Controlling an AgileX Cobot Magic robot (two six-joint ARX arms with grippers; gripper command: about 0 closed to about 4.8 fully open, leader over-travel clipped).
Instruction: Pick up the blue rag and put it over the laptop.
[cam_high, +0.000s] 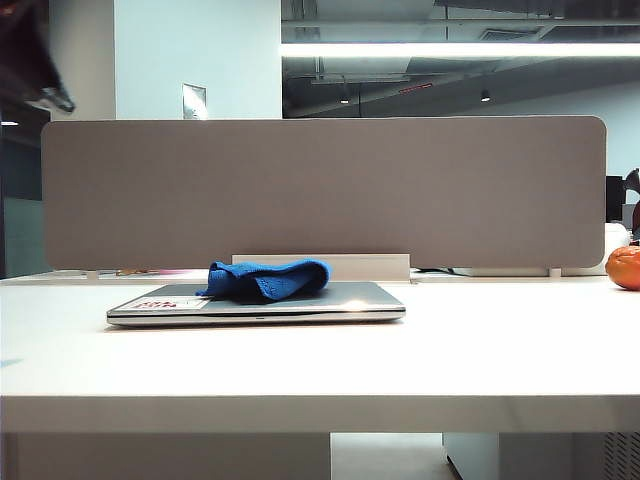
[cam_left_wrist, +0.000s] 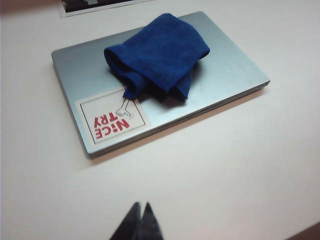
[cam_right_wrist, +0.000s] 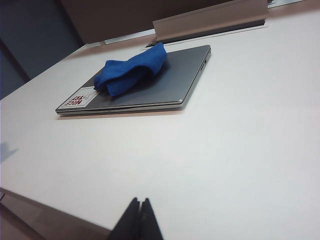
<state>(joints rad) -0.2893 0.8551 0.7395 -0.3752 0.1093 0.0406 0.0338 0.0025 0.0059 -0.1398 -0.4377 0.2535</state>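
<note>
Resting on the closed laptop (cam_high: 300, 300) is the blue rag (cam_high: 268, 278), bunched and folded over itself rather than spread flat. The rag sits on the lid toward the laptop's back edge and somewhat toward the corner that carries the white-and-red sticker (cam_left_wrist: 112, 120), one fold touching the sticker's edge in the left wrist view; much of the silver-grey lid stays bare around it. The laptop lies flat on the white worktop (cam_high: 450, 350), near its back edge, just in front of the grey divider panel (cam_high: 320, 190) that stands along that edge. An orange round object (cam_high: 625, 267) sits at the worktop's far right corner, well apart from the laptop.

The left gripper (cam_left_wrist: 140, 220) hangs above the bare worktop on the near side of the laptop, apart from it, its two dark fingertips pressed together with nothing between them. The right gripper (cam_right_wrist: 139, 217) sits low near the worktop's front edge, well apart from the laptop, its fingertips likewise closed together and empty. In the exterior view only a dark blurred arm part (cam_high: 35, 60) shows at the upper left corner.
</note>
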